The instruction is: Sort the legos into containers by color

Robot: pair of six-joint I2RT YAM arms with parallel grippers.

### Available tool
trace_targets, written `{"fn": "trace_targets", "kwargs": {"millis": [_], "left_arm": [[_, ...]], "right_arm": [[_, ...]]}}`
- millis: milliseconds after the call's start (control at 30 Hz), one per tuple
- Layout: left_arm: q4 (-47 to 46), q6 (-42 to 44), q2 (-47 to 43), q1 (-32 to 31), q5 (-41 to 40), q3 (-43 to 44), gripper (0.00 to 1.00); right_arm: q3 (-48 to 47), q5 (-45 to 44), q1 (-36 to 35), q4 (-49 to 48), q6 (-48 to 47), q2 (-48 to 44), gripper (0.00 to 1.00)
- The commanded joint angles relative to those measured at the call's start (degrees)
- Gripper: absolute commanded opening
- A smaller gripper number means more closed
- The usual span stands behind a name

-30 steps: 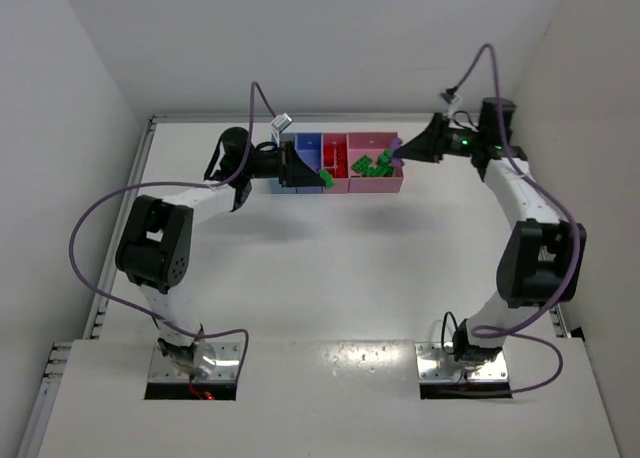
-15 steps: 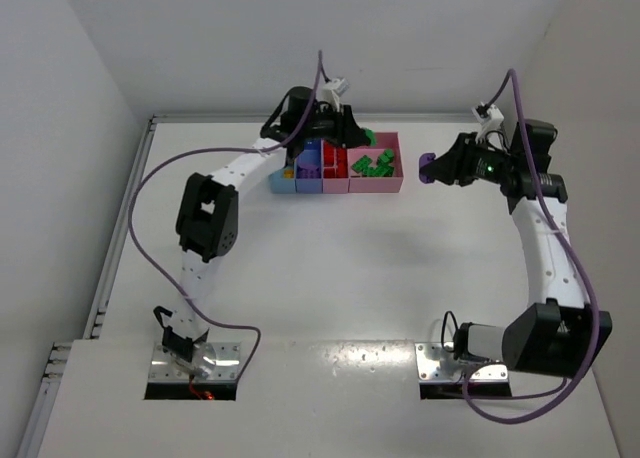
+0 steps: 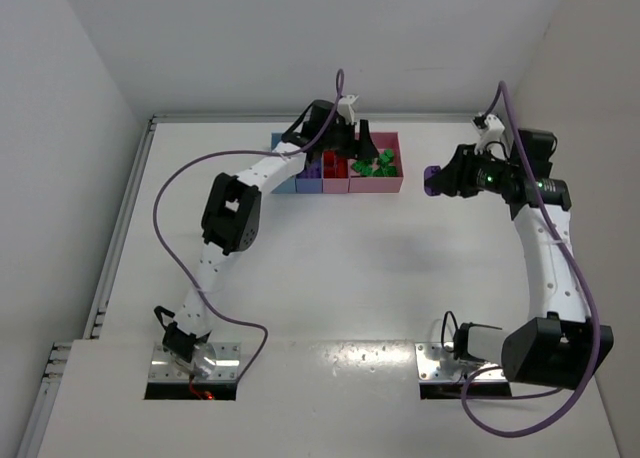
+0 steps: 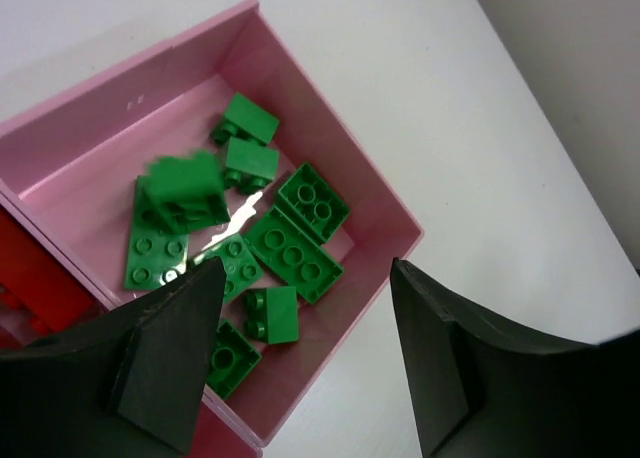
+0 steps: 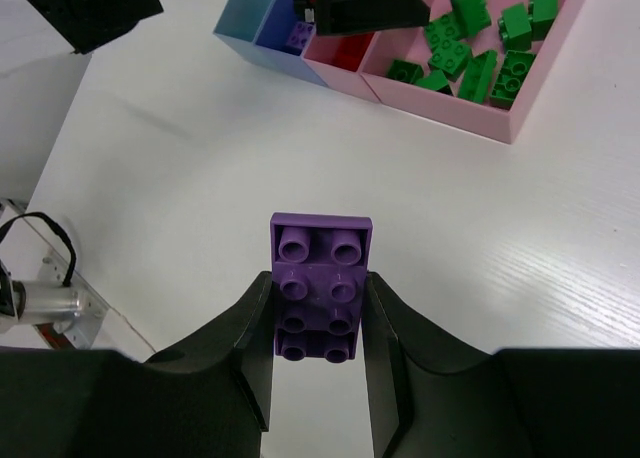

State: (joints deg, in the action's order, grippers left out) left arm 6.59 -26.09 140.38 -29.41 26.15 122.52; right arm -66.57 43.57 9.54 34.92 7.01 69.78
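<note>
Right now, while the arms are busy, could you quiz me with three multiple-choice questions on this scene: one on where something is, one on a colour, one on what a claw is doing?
1. Where do the green bricks lie?
A. in the wide pink bin
B. on the bare table
C. in the light blue bin

2. What colour of brick does the right gripper hold?
A. red
B. yellow
C. purple

3. How does the left gripper stand?
A. shut on a red brick
B. open above the green bricks
C. resting on the table

Answers:
1 A: the left wrist view shows them inside its walls.
2 C: the right wrist view shows a purple brick clamped between the fingers.
3 B: its jaws are spread apart with nothing clamped.
</note>
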Motion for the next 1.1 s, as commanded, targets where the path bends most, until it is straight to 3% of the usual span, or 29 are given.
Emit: {"fn": "trace_targets", "kwargs": {"millis": [0,167,300,467,600,867,1000,1067], "left_arm": [[-2.5,0.2,-3.2,0.3,0.8,4.1,0.73],[-2.5,-2.0,-14.1,3.2,2.8,-0.7,0.73],[-2.0,1.3,-28.6,7.6,-0.9,-12.7,0.73],[3.4,2.7,-41.5,18.5,-3.8,-25.1,0.8],[5.4,4.0,-51.9,27.5,-3.8,-33.6,0.85],[8.9,7.0,-62.1,38.6,1.1,-44.8,0.9],[10.3,7.0,-64.0,40.7,1.8,-46.0,0.97],[11.6,7.0,-64.0,41.3,1.3,-46.0,0.97]], "right_arm": [[-1.5,-0.8,-1.3,-0.9,-0.4,2.5,0.0],[-5.5,-1.7,-7.7,-4.1,0.9,8.6,0.0],[-12.1,-7.3,-16.5,-7.2,1.4,17.2,0.0],[-21.3,-12.5,-24.6,-13.3,8.4,30.2,0.0],[-34.0,-16.2,-28.4,-14.7,10.5,42.1,0.0],[-54.7,-25.4,-33.8,-11.5,12.8,59.8,0.0],[-57.1,-27.5,-34.8,-12.0,13.3,63.6,0.02],[-58.5,-29.3,-34.9,-12.0,13.9,65.4,0.09]]}}
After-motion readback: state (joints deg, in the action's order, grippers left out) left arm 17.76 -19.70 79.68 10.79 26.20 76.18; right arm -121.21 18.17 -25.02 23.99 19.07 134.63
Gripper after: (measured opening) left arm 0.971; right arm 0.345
